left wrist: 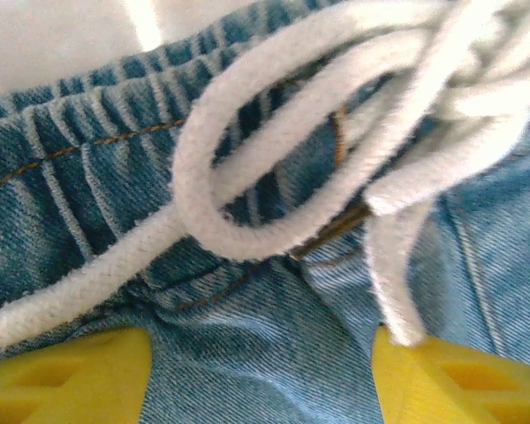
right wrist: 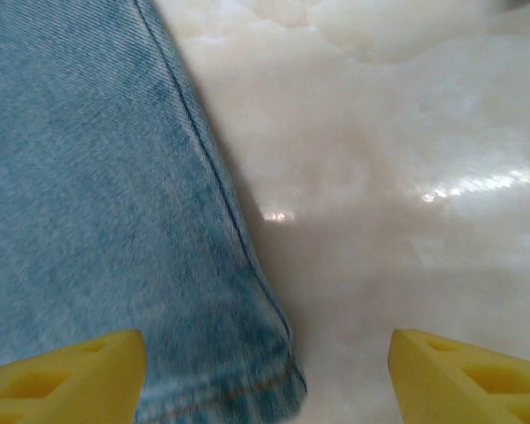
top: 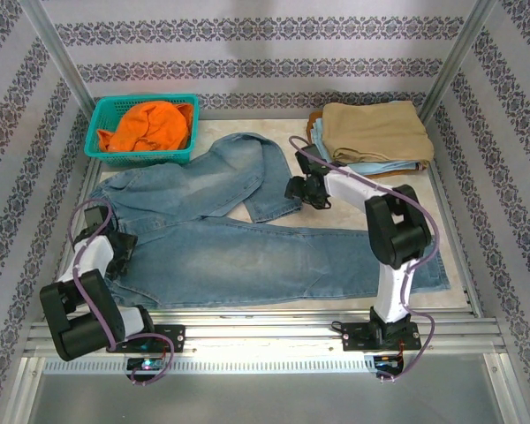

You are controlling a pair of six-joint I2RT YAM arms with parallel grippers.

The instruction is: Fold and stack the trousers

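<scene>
The trousers (top: 247, 252), faded light-blue jeans, lie spread over the table. One leg runs right along the front and the other is bent back toward the middle. My left gripper (top: 119, 243) sits low over the waist end at the left. In the left wrist view its yellow fingertips (left wrist: 71, 380) stand apart over the gathered waistband (left wrist: 71, 132), with denim between them and a white drawstring (left wrist: 71, 287) looped just ahead. My right gripper (top: 293, 188) hovers at the bent leg's cuff. It is open, with the hemmed cuff corner (right wrist: 247, 389) lying between its fingertips (right wrist: 459, 375).
A teal basket (top: 137, 157) holding an orange garment (top: 150, 124) stands at the back left. A stack of folded clothes topped by tan khaki trousers (top: 375, 128) sits at the back right. Bare marble tabletop (right wrist: 406, 177) lies right of the cuff. A metal rail (top: 247, 322) runs along the near edge.
</scene>
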